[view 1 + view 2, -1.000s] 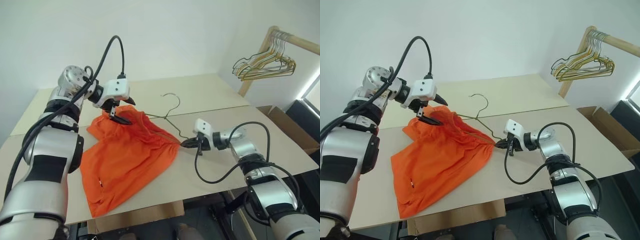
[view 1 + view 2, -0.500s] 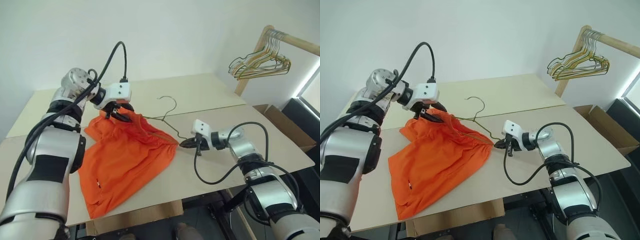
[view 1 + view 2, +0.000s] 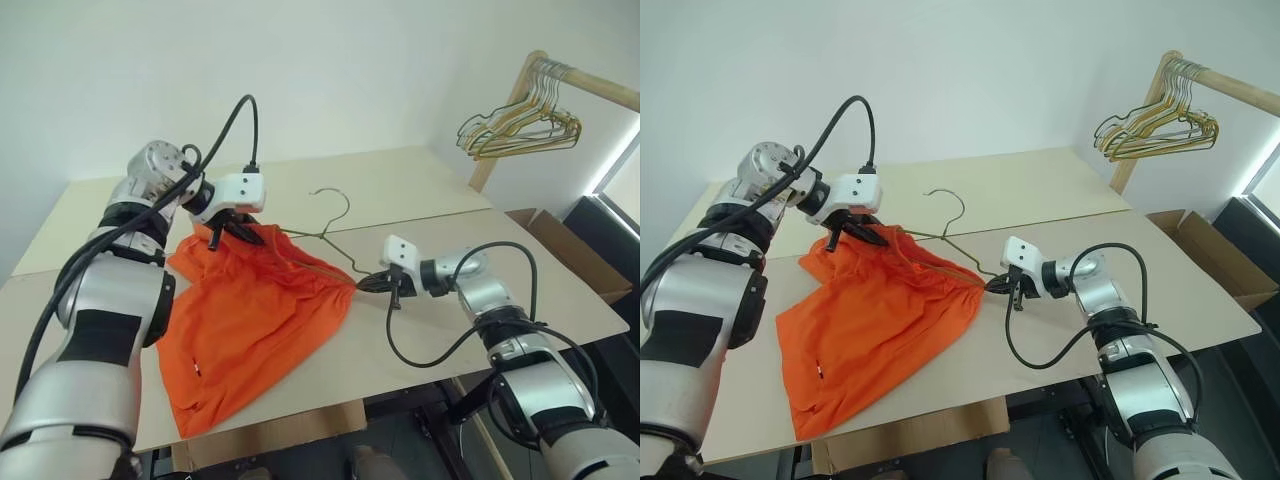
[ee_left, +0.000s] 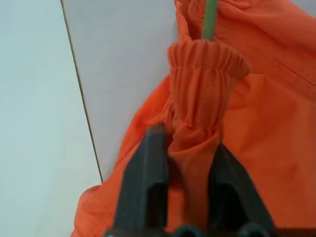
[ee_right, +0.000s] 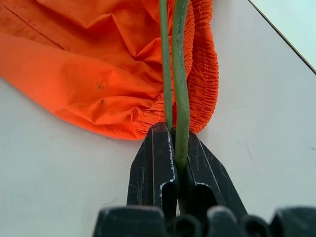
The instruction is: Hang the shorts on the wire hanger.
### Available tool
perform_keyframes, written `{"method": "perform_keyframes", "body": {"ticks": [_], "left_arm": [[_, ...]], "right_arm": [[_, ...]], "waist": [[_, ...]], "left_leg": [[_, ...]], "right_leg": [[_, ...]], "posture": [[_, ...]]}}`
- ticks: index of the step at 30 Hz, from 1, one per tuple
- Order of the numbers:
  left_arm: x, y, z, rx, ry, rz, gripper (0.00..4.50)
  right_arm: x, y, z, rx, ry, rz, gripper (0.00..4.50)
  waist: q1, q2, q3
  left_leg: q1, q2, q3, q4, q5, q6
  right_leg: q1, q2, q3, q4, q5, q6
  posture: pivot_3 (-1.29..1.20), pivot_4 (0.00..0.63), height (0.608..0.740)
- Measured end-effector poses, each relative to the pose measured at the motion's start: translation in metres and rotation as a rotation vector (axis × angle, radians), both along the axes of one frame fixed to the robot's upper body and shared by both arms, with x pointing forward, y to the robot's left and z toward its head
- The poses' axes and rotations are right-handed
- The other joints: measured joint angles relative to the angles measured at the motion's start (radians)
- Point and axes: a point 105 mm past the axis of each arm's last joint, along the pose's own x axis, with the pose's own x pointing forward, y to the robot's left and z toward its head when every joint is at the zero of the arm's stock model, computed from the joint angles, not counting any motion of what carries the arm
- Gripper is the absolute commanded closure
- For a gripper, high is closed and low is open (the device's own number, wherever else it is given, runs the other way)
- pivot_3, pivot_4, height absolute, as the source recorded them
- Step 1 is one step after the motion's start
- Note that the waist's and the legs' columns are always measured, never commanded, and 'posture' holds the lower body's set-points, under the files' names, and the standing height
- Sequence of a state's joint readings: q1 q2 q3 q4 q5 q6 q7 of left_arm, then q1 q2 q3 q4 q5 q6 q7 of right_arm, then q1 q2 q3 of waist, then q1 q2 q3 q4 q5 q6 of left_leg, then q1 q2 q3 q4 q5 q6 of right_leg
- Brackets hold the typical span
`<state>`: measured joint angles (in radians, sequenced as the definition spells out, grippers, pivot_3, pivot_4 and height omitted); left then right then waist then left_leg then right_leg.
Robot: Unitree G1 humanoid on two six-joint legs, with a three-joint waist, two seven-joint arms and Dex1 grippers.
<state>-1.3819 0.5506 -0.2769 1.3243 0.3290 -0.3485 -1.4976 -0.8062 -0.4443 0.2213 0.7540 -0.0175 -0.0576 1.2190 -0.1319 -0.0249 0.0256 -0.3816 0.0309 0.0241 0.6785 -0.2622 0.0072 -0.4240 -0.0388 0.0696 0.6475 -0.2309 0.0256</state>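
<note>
Orange shorts [image 3: 250, 330] spread across the table [image 3: 420, 195], legs nearest, waistband farther. Right gripper [image 5: 175, 148] clamped on one corner of the wire hanger [image 3: 335, 235], whose wire runs into the waistband. Beyond, left gripper [image 4: 190, 168] pinched shut on gathered waistband elastic. Judged partway: hanger threaded, shorts not yet lifted to hang. Rack hangers [image 3: 520, 125] farthest.

The right gripper [image 5: 176, 148] pinches the wire hanger [image 5: 179, 89] between its two black fingers [image 5: 154, 163], clamped at what seems to be the hanger's corner. From the fingers, two green wire strands run across the shorts [image 5: 94, 69], whose gathered waistband lies just beyond the fingertips on the table [image 5: 266, 113].
</note>
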Motion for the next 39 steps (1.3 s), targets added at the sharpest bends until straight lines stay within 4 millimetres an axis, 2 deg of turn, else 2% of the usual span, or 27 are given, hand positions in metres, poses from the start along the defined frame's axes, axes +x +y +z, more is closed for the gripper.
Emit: {"method": "perform_keyframes", "body": {"ticks": [7, 8, 9, 13, 16, 19, 24, 27, 29, 31, 35, 39], "left_arm": [[0.0, 0.001, 0.0, 0.008, -0.011, -0.008, 4.49], [0.001, 0.001, 0.0, 0.007, -0.024, -0.005, 4.5], [0.002, 0.001, 0.001, 0.007, -0.03, -0.002, 4.5], [0.001, 0.002, 0.002, 0.013, -0.044, -0.017, 4.5], [0.001, 0.006, 0.006, -0.004, -0.057, -0.007, 4.5], [0.002, 0.011, 0.009, -0.016, -0.071, 0.007, 4.5], [0.002, 0.012, 0.018, -0.087, -0.091, 0.019, 4.5], [0.001, 0.014, 0.024, -0.12, -0.1, 0.02, 4.5], [0.0, 0.015, 0.028, -0.125, -0.099, 0.013, 4.5], [-0.001, 0.015, 0.031, -0.12, -0.102, 0.001, 4.5], [-0.001, 0.015, 0.035, -0.119, -0.114, -0.004, 4.5], [-0.001, 0.015, 0.035, -0.119, -0.115, -0.003, 4.5]], "right_arm": [[0.001, -0.001, 0.002, 0.001, -0.033, -0.005, 4.5], [0.002, 0.0, 0.002, 0.002, -0.037, -0.007, 3.89], [0.002, 0.001, 0.003, 0.004, -0.046, -0.005, 3.72], [0.007, 0.001, 0.014, 0.024, -0.101, -0.037, 2.37], [0.007, -0.012, 0.021, 0.054, -0.126, -0.073, 1.25], [0.007, -0.026, 0.02, 0.087, -0.111, -0.152, 0.3], [-0.005, -0.069, 0.009, 0.184, 0.043, -0.338, 0.3], [-0.023, -0.079, -0.01, 0.247, 0.16, -0.399, 0.3], [-0.035, -0.069, -0.025, 0.289, 0.244, -0.399, 0.3], [-0.038, -0.056, -0.031, 0.34, 0.306, -0.4, 0.3], [-0.033, -0.019, -0.032, 0.455, 0.399, -0.399, 0.3], [-0.029, 0.012, -0.031, 0.505, 0.419, -0.368, 0.3]], "waist": [[-0.002, 0.0, 0.0], [-0.002, 0.0, 0.0], [-0.002, 0.0, 0.0], [-0.004, 0.0, 0.0], [-0.005, 0.0, 0.0], [-0.007, 0.0, 0.0], [0.003, 0.0, 0.0], [0.004, 0.0, 0.0], [0.001, 0.0, 0.0], [-0.002, 0.0, 0.0], [-0.003, 0.0, 0.0], [0.005, 0.0, 0.0]], "left_leg": [[0.0, 0.0, 0.0, 0.0, 0.0, 0.0], [0.0, 0.0, 0.0, 0.0, 0.0, 0.0], [0.0, 0.0, 0.0, 0.0, 0.0, 0.0], [0.0, 0.0, 0.0, 0.0, 0.0, 0.0], [0.0, 0.0, -0.001, 0.0, 0.0, 0.0], [-0.001, -0.001, -0.001, 0.0, 0.0, 0.0], [-0.001, -0.001, -0.001, 0.0, 0.0, 0.0], [-0.001, -0.001, -0.001, 0.0, -0.001, 0.001], [0.0, -0.001, -0.001, 0.0, -0.001, 0.001], [0.0, -0.001, -0.001, 0.001, -0.001, 0.001], [0.003, -0.001, -0.002, 0.001, -0.001, 0.001], [-0.001, -0.001, -0.002, 0.001, -0.001, 0.001]], "right_leg": [[0.0, 0.0, 0.0, 0.0, 0.0, 0.0], [0.0, 0.0, 0.0, 0.0, 0.0, 0.0], [0.0, 0.0, 0.0, 0.0, 0.0, 0.0], [0.0, 0.0, 0.0, 0.0, 0.0, 0.0], [0.0, -0.001, -0.001, 0.0, 0.0, 0.0], [0.0, -0.002, -0.001, 0.0, 0.0, 0.0], [0.0, -0.002, -0.001, 0.0, 0.0, 0.001], [0.0, -0.002, -0.001, 0.0, 0.0, 0.001], [0.0, -0.001, -0.001, 0.001, 0.0, 0.001], [0.001, -0.001, 0.0, 0.002, 0.0, 0.001], [0.002, 0.0, 0.0, 0.002, 0.0, 0.001], [0.001, 0.0, -0.001, 0.001, 0.0, 0.001]], "posture": [[-0.07, 0.0, 0.74], [-0.07, 0.0, 0.74], [-0.07, 0.0, 0.74], [-0.08, 0.0, 0.74], [-0.08, 0.0, 0.74], [-0.07, 0.0, 0.74], [-0.06, 0.0, 0.74], [-0.06, 0.0, 0.74], [-0.06, 0.0, 0.74], [-0.06, 0.0, 0.74], [-0.05, 0.0, 0.74], [-0.05, 0.0, 0.74]]}}
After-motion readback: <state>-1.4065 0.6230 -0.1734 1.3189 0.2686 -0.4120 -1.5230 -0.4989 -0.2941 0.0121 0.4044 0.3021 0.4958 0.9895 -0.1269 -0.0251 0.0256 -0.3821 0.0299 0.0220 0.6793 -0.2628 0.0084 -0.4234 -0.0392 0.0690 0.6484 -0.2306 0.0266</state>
